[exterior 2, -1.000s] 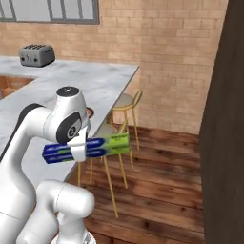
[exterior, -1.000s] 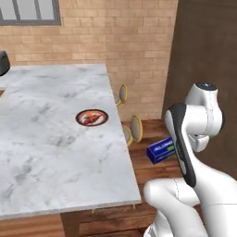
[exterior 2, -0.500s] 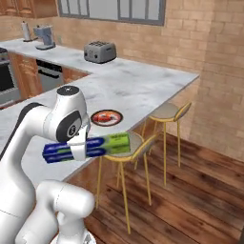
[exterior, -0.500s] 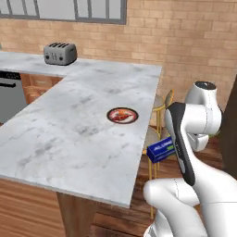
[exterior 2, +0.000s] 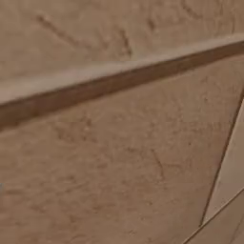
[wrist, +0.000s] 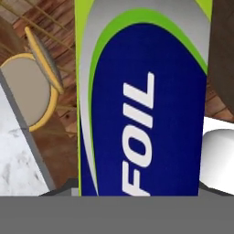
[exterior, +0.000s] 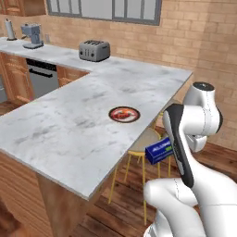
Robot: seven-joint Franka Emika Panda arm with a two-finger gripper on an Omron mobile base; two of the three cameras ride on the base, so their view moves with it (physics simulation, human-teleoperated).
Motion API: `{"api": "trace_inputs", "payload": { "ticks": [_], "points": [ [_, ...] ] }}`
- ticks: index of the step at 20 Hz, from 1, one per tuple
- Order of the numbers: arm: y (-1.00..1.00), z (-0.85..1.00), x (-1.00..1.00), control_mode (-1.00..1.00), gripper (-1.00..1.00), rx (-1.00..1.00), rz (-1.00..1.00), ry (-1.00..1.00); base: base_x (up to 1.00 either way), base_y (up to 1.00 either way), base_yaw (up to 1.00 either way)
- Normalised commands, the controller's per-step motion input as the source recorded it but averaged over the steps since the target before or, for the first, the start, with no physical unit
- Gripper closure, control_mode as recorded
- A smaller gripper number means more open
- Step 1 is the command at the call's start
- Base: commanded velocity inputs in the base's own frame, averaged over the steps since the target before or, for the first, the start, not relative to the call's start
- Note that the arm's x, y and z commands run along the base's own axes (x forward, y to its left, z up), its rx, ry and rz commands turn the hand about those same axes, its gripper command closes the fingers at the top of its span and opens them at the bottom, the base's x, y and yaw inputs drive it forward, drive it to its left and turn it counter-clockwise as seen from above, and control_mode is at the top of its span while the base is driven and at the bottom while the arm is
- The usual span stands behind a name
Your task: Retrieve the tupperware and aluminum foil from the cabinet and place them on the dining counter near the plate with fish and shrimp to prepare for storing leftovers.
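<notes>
while the gripper [exterior: 163, 152] pinches the aluminum foil [exterior: 159, 151] off the dining counter [exterior: 69, 134] edge, carry it level toward 10 o'clock and set it beside the plate with fish and shrimp [exterior: 124, 114], clearing the stool [exterior: 141, 142].

Silver toaster [exterior: 94, 50], coffee machine [exterior: 31, 35], stool [wrist: 32, 91]

The dining counter [exterior: 69, 134] is carrying the plate with fish and shrimp [exterior: 124, 114] and, farther off, a toaster [exterior: 94, 50].
</notes>
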Motion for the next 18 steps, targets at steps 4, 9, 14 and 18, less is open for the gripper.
{"api": "trace_inputs", "payload": {
  "ticks": [4,9,14,18],
  "points": [
    [0.0,0.0,0.0,1.0,1.0,0.0,0.0,0.0,0.59,-1.0,0.22],
    [0.0,0.0,0.0,1.0,1.0,0.0,0.0,0.0,0.98,-0.85,0.26],
    [0.0,0.0,0.0,1.0,1.0,0.0,0.0,0.0,1.0,-0.53,0.35],
    [0.0,0.0,0.0,1.0,1.0,0.0,0.0,0.0,1.0,-0.01,0.51]
  ]
}}
